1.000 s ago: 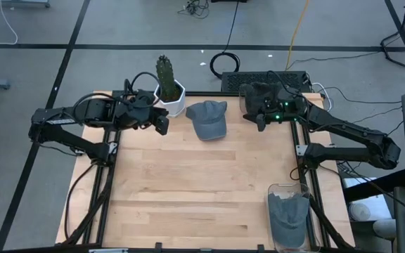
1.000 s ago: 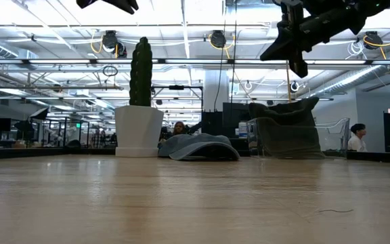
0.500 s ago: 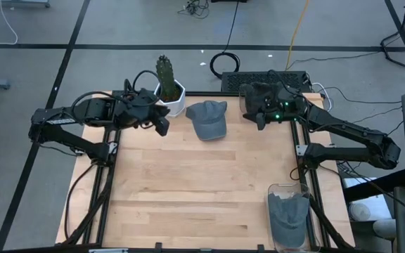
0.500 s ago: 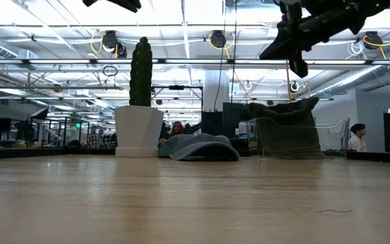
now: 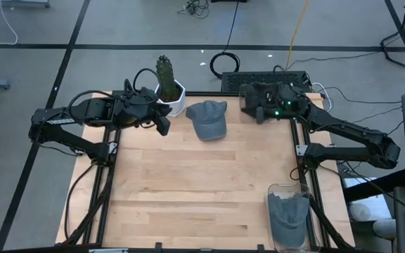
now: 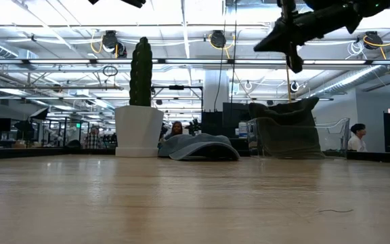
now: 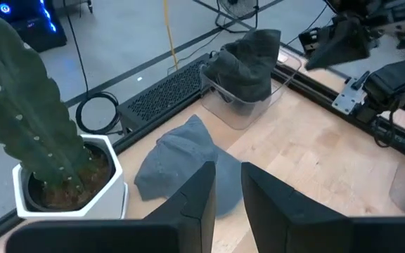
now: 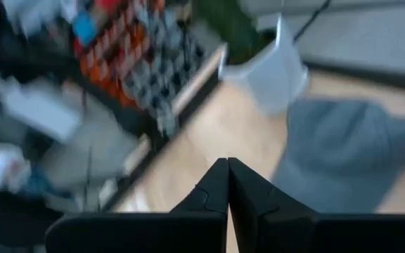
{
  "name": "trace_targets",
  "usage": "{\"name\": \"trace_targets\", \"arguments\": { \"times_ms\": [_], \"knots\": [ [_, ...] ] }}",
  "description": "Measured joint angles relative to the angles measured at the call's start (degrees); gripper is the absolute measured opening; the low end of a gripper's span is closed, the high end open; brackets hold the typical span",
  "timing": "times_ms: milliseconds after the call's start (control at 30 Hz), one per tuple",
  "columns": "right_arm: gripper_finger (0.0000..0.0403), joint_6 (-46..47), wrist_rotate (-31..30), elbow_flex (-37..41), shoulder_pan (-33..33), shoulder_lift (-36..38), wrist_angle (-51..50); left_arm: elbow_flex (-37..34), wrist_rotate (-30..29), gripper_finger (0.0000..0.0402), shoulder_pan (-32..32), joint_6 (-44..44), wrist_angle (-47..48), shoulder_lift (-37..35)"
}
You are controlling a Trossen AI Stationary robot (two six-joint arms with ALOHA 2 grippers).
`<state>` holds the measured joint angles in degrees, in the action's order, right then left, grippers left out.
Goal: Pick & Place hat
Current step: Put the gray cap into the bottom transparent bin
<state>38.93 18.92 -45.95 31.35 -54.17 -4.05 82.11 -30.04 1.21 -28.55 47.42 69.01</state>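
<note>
A grey cap (image 5: pixel 208 121) lies crown up on the wooden table near the far edge, and no gripper touches it. It also shows in the low view (image 6: pixel 198 147), the left wrist view (image 7: pixel 181 165) and the right wrist view (image 8: pixel 343 161). My left gripper (image 5: pixel 163 126) hovers to the cap's left, beside the cactus pot, with its fingers (image 7: pixel 228 169) a narrow gap apart and empty. My right gripper (image 5: pixel 259 117) hovers to the cap's right, well above the table (image 6: pixel 259 47). Its fingers (image 8: pixel 228 163) are shut and empty.
A white pot with a cactus (image 5: pixel 169 95) stands at the far edge, left of the cap. A clear bin holding a dark cap (image 7: pixel 248 77) stands at the far right, under my right arm. Another clear bin with a grey cap (image 5: pixel 289 218) is at the near right corner.
My right gripper has tipped up toward level and moved a little toward the far edge, staying shut. The grey cap has not moved.
</note>
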Motion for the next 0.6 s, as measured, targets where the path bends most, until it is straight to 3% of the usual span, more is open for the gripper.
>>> {"name": "trace_targets", "arguments": {
  "times_ms": [100,333,600],
  "knots": [
    [0.0000,6.1,-3.9,0.0,-0.1,-1.5,8.4,0.0,0.5,0.0076,0.0,1.6,-0.5,0.0],
    [0.0000,11.3,-4.1,0.0,-3.0,-9.4,29.2,0.0,6.2,0.0076,0.0,6.0,0.1,0.0],
    [0.0000,7.4,-4.0,-5.2,-8.3,-18.1,30.7,0.0,10.7,0.0076,0.0,7.3,2.5,-0.6]
  ]
}}
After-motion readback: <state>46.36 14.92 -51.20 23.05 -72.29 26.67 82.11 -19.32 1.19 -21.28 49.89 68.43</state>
